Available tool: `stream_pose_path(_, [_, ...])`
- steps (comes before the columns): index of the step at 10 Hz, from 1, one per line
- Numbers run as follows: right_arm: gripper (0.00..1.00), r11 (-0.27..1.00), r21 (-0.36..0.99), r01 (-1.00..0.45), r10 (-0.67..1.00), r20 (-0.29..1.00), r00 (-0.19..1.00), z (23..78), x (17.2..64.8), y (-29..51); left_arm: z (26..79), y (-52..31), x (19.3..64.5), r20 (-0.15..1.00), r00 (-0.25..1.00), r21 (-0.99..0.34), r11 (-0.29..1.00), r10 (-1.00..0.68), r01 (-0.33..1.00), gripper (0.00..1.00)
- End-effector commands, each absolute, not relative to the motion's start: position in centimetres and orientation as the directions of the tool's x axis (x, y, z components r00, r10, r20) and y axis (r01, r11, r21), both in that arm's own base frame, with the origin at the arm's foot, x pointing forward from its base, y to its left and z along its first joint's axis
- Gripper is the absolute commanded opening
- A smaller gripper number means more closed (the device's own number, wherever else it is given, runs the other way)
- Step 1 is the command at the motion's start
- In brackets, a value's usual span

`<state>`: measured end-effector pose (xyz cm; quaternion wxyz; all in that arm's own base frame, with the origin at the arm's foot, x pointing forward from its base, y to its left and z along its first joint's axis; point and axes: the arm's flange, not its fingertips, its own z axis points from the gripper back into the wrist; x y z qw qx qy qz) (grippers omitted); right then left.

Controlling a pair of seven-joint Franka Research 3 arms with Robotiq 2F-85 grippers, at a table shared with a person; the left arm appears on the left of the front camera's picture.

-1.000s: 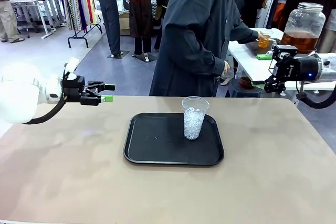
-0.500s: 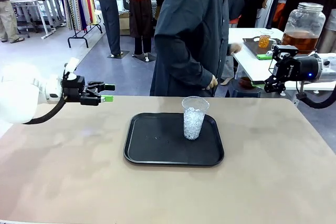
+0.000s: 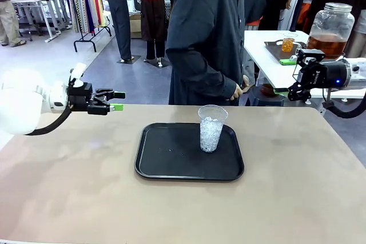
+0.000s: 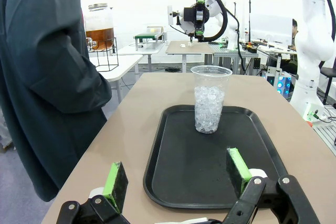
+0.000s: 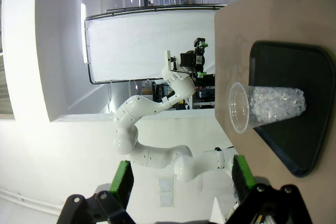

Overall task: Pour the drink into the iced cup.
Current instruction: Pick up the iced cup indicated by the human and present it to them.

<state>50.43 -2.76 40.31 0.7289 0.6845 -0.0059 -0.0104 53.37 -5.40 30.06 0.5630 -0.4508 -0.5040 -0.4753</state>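
The iced cup [image 3: 211, 128] [image 4: 211, 98] [image 5: 268, 107], clear plastic and about three-quarters full of ice, stands upright on the far right part of a black tray [image 3: 171, 170] [image 4: 173, 182] [image 5: 294, 61]. The drink [image 3: 326, 45] [image 4: 100, 36] is amber liquid in a large lidded glass jar on a white side table [image 3: 269, 61] beyond the right arm. My left gripper [image 3: 117, 100] [image 4: 177, 179] hovers open at the table's left edge, facing the cup. My right gripper [image 3: 287, 77] [image 5: 184, 179] hangs open off the far right corner, empty.
A person in a dark coat [image 3: 211, 38] [image 4: 42, 77] stands at the far edge, a hand [image 3: 236, 91] low near the table. A small cup of amber liquid [image 3: 287, 44] sits on a tray on the side table.
The person has let go of the small amber cup on the side table and turned toward my table. Both arms, the cup and the tray have stayed still.
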Motion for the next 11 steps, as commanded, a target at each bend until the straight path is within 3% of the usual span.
stream_pose_path(1, [1.00, 0.063, 0.998, 0.004, -0.023, -0.002, 1.000, 40.41, 50.44, -2.74, 30.26, -5.40, 53.56, 0.996, 0.035, -0.023, 0.143, -0.081, 0.989, 1.00])
stream_pose_path(11, [1.00, 0.063, 0.998, 0.004, -0.023, -0.002, 1.000, 40.41, 50.44, -2.74, 30.26, -5.40, 53.56, 0.996, 0.035, -0.023, 0.143, -0.081, 0.989, 1.00])
